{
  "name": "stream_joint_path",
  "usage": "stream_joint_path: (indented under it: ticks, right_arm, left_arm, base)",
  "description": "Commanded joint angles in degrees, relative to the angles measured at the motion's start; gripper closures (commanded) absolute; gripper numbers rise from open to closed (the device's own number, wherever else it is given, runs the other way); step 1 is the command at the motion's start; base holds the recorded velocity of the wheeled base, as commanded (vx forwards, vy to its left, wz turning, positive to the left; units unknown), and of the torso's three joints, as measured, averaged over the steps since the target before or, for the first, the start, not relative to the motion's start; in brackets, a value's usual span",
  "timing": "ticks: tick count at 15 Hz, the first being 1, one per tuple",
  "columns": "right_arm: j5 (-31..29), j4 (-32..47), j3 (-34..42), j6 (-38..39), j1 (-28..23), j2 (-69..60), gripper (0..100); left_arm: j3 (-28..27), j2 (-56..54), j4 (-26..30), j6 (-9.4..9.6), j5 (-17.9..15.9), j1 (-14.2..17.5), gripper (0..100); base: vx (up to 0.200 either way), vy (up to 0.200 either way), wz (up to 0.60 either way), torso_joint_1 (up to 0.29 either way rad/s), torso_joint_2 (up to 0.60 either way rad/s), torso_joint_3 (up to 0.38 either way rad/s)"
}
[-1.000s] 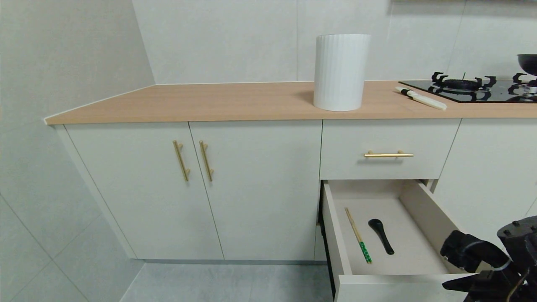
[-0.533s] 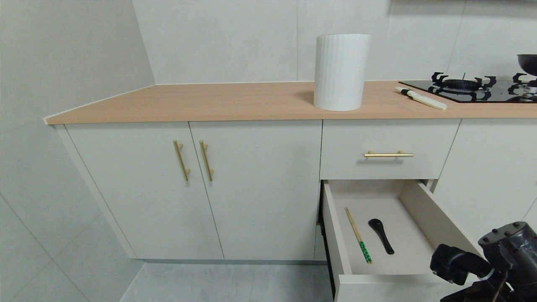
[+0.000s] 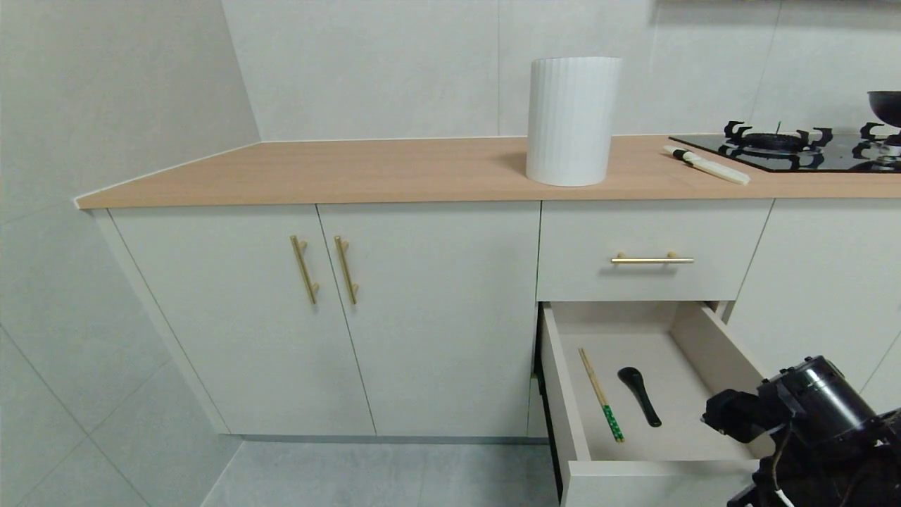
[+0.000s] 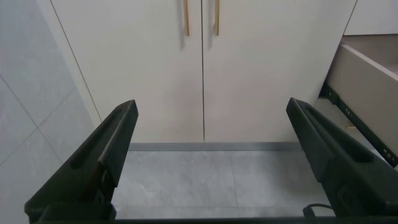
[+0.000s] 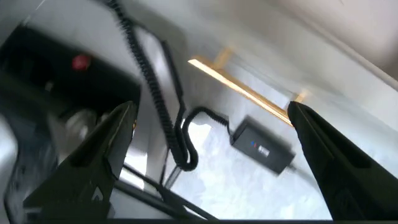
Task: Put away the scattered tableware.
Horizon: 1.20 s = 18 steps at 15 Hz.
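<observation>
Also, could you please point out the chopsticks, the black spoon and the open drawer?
chopsticks [image 3: 598, 391]: head view, middle of the wooden shafts.
black spoon [image 3: 642, 400]: head view, middle of its handle.
open drawer [image 3: 563, 384]: head view, its left side wall.

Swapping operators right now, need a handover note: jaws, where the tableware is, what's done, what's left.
Left gripper: jaws open, empty, low in front of the cabinet doors.
Right gripper: jaws open, empty; the right arm is by the front right corner of the open drawer.
Done: chopsticks and black spoon lie side by side in the drawer.
Left: a white-handled utensil lies on the countertop beside the stove and stays there; next, shut the drawer.
</observation>
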Motion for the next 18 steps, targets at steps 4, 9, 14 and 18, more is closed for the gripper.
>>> stream_joint_path:
  ticks: [4,9,14,18]
  right_arm:
    - [-3.44,-0.07,-5.52,8.36,-0.48,6.89,0]
    - [-7.57,-2.27,-8.33,13.19,-1.71,11.02,0]
    - [-8.8,-14.31,-8.77,12.49,-6.63,15.59,0]
    - [-8.89,-18.79,-12.38,8.62,-8.47,19.02,0]
  left_arm:
    - [0.02,0.01,0.0,0.02,0.01,0.0,0]
    - [0.02,0.01,0.0,0.02,0.01,0.0,0]
    - [-0.06,0.01,0.0,0.02,0.01,0.0,0]
    - [-0.06,0.01,0.0,0.02,0.01,0.0,0]
  base:
    - [0.0,0.0,0.0,0.0,0.0,0.0]
    - [0.0,0.0,0.0,0.0,0.0,0.0]
    - [0.0,0.0,0.0,0.0,0.0,0.0]
    - [0.0,0.0,0.0,0.0,0.0,0.0]
